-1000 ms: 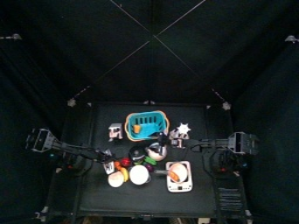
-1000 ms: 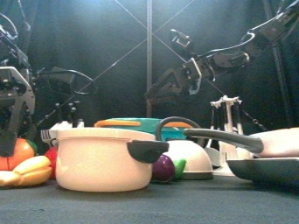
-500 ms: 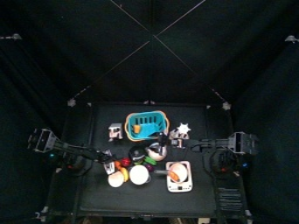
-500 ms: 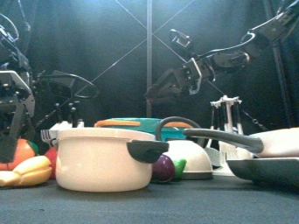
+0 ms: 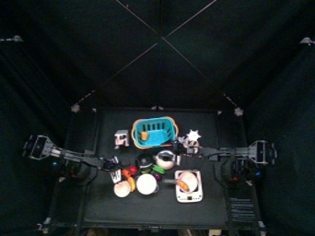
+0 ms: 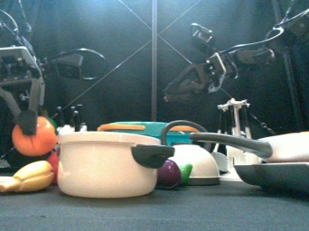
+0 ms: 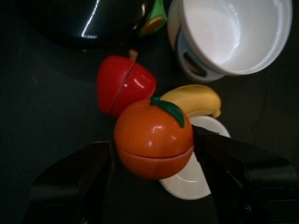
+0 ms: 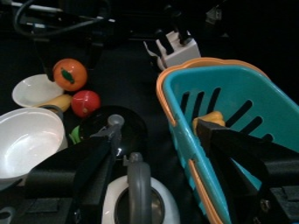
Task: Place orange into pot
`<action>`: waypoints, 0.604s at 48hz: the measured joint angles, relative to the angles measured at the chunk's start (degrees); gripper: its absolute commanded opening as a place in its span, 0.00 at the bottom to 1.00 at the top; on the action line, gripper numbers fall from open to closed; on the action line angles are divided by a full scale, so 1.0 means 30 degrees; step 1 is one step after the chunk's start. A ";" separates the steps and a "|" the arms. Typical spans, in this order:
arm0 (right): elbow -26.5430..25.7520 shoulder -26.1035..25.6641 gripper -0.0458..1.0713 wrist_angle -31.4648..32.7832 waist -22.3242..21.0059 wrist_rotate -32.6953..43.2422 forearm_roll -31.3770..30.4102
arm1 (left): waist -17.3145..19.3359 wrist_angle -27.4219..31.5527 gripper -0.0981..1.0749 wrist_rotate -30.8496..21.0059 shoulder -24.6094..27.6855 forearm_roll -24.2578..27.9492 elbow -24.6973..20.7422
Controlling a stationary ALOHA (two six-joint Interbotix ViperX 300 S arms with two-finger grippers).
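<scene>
Orange (image 7: 153, 137) is hanging clear of the table at far left, clamped between the jaws of the left gripper (image 7: 153, 162), whose pads are pressing its two flanks just below a seam running round its middle; the front view is showing the fruit (image 6: 35, 136) lifted beside and slightly above the rim of the cream pot (image 6: 108, 162). Beneath it, the left wrist view is taking in a red apple (image 7: 124, 83), a yellow banana (image 7: 191, 101) and a small white dish (image 7: 193, 179), with the white inside of the pot (image 7: 239, 35) just beyond. Judging by its glossy, moulded look, the orange is probably light, rigid plastic and smooth enough to slip, so a grip across the widest part seems the safest hold. Further right, a teal basket (image 8: 233, 118) is sitting behind the pot, and the right gripper (image 8: 152, 144) is hovering by the basket's front right corner, to the right of a dark pan lid (image 8: 121, 129), its jaws spread apart and holding nothing.
</scene>
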 measured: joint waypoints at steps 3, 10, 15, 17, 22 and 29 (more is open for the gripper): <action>0.0264 -0.0264 0.93 -0.0088 0.0000 0.0000 0.0000 | 0.0000 -0.0029 0.73 0.0029 -0.0498 0.0000 -0.0088; 0.0527 -0.0527 0.93 -0.0293 0.0000 0.0000 -0.0029 | -0.0059 -0.0557 0.73 0.0088 -0.1582 0.0176 -0.0352; 0.0527 -0.0498 0.93 -0.0352 0.0029 0.0000 -0.0029 | -0.0498 -0.2256 0.73 0.0088 -0.1875 0.0205 -0.0469; 0.0527 -0.0498 0.93 -0.0352 0.0000 0.0000 -0.0029 | -0.0615 -0.3223 0.73 0.0088 -0.1875 0.0205 -0.0469; 0.0557 -0.0527 0.93 -0.0352 0.0000 0.0000 -0.0029 | -0.1055 -0.5391 0.73 0.0088 -0.1523 0.0205 -0.0352; 0.0557 -0.0498 0.93 -0.0322 0.0000 -0.0029 -0.0029 | -0.1348 -0.7207 0.73 0.0059 -0.0264 0.0205 -0.0352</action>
